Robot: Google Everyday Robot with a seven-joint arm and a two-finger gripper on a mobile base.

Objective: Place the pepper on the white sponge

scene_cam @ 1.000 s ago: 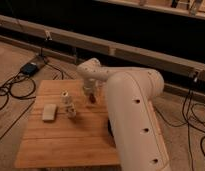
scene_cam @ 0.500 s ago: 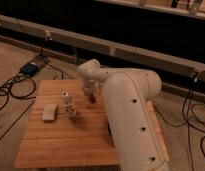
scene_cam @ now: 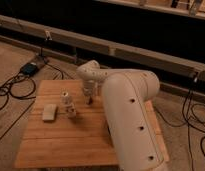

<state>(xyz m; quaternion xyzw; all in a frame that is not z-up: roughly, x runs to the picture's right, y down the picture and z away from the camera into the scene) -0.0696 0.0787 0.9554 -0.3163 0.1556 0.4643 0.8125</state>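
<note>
The tool [scene_cam: 88, 95] stays lowered at the pepper [scene_cam: 88, 101] near the worktop's [scene_cam: 71, 145] middle, whether spread or pinching cannot be told, so pickup is unconfirmed and the white sponge [scene_cam: 49, 112], well apart, awaits delivery.

The worktop [scene_cam: 71, 145] is pale wood in planks, matt, its seams showing. The arm [scene_cam: 128, 115] wears a smooth cream plastic shell with a faint sheen. Its pincer [scene_cam: 88, 98], low over the worktop's far part just right of the small bottle [scene_cam: 65, 97], looks darker and matt. The white sponge [scene_cam: 49, 112] is dull and soft-looking.
</note>
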